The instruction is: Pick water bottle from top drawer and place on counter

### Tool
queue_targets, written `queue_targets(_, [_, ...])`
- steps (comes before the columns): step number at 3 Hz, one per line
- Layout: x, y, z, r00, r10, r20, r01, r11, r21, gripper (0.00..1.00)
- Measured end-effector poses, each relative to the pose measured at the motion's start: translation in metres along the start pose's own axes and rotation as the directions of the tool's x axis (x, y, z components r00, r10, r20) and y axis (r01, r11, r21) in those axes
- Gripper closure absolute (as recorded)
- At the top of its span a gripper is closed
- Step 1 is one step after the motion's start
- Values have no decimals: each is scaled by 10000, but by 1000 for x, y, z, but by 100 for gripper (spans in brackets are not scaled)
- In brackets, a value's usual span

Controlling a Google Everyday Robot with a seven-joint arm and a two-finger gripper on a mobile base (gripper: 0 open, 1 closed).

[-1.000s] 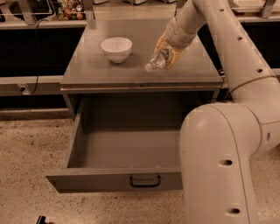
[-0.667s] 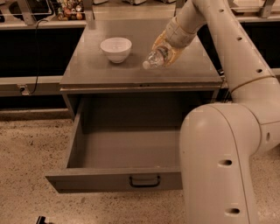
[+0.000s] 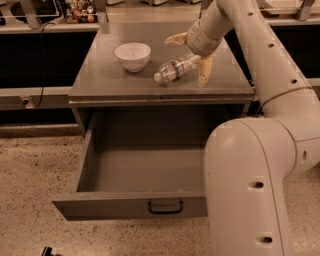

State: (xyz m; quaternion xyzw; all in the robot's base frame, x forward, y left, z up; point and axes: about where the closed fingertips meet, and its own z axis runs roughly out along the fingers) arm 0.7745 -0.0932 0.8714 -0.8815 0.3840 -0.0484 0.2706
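Note:
The water bottle (image 3: 176, 68) lies on its side on the grey counter (image 3: 100, 77), white cap pointing front-left. My gripper (image 3: 190, 56) is over the bottle's base end at the counter's right side. It is open, with one fingertip (image 3: 175, 39) behind the bottle and the other (image 3: 204, 74) to its right. The fingers do not clamp the bottle. The top drawer (image 3: 130, 205) is pulled fully out below the counter, its inside bare, with a dark pull handle (image 3: 165, 206) on the front panel.
A white bowl (image 3: 132, 55) stands on the counter left of the bottle. My arm's big pale links (image 3: 250, 190) fill the right side and hide the drawer's right end. A long shelf with small items (image 3: 80, 10) runs behind. A cable (image 3: 42, 60) hangs at left.
The gripper, shut on the tilted bottle before, has opened its fingers wide. The bottle has come down and now lies flat on the counter, a little further left.

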Motion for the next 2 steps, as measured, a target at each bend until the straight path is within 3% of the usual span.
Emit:
queue_targets(1, [0, -1, 1, 10000, 0, -5, 0, 10000, 8, 0])
queue_targets(2, [-3, -5, 1, 9980, 143, -608, -182, 9977, -651, 0])
